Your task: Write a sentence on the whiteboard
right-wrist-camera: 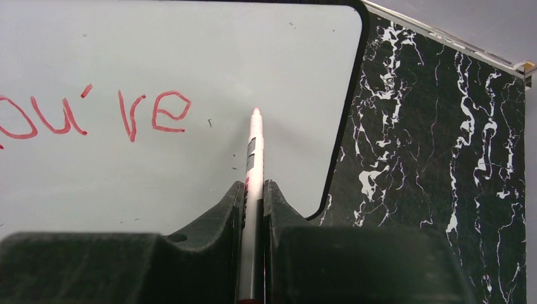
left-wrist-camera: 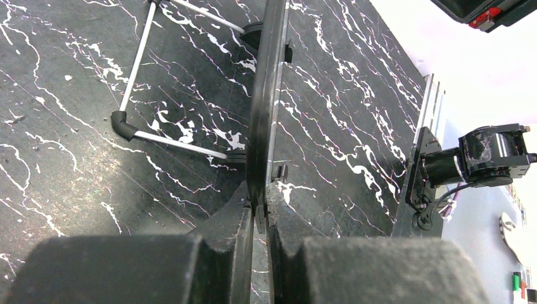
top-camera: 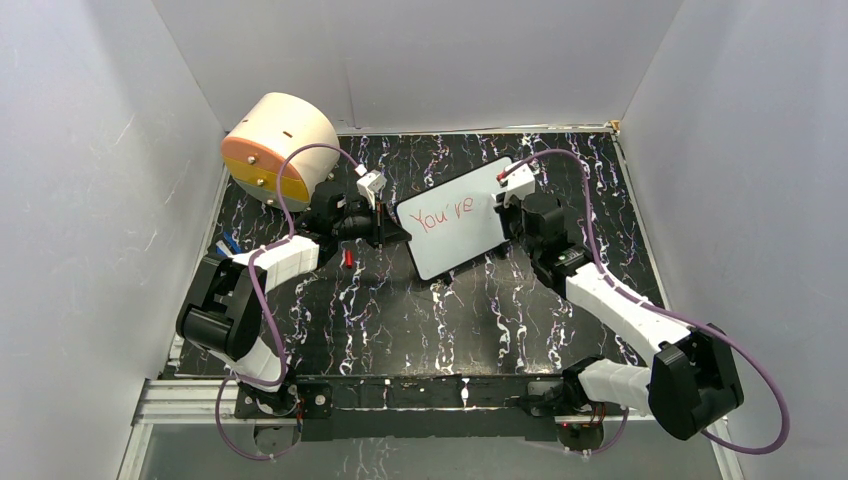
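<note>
Whiteboard: the small flat white rectangular board with rounded corners and a thin dark rim [top-camera: 455, 225] sits between the two claws, over the black white-veined counter [top-camera: 400, 310].
Sentence: the thin red handwritten lettering [right-wrist-camera: 95, 114] reads only "You're", to the left of the right claw's pen tip.
Marker: the slim white marker pen with a red tip [right-wrist-camera: 254, 158] points forward out of the right claw, its tip just right of the last "e". I cannot tell if it touches.
Right claw [right-wrist-camera: 253, 190]: narrow, gripping the pen.
Left claw [left-wrist-camera: 256, 212]: narrow, pinching the board's dark edge, which runs straight ahead of it.
Step in hand: probably the start of the next word.
Doing it well: leave a clear gap after the "e", press lightly and follow the same slant. The left claw should hold firm. Little room remains before the right rim, so a second line may be needed.
</note>
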Action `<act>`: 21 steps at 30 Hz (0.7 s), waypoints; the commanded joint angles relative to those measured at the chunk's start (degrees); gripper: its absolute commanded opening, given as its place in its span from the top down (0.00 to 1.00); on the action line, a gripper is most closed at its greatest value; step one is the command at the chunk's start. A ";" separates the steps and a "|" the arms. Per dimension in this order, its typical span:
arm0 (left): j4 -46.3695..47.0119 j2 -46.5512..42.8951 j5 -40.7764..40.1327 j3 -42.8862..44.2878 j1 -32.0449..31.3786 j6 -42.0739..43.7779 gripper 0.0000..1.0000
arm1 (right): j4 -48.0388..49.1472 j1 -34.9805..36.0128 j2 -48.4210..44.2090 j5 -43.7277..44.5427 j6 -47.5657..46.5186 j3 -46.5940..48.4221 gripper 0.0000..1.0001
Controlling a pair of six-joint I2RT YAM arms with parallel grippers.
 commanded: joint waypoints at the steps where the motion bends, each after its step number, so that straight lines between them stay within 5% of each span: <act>1: -3.10 0.12 0.50 0.79 0.16 2.22 1.00 | 4.38 -0.95 0.22 -0.24 -1.08 3.41 1.00; 21: -3.60 0.15 0.50 0.96 0.16 2.63 1.00 | 5.53 -2.14 2.85 -1.27 -1.67 4.79 1.00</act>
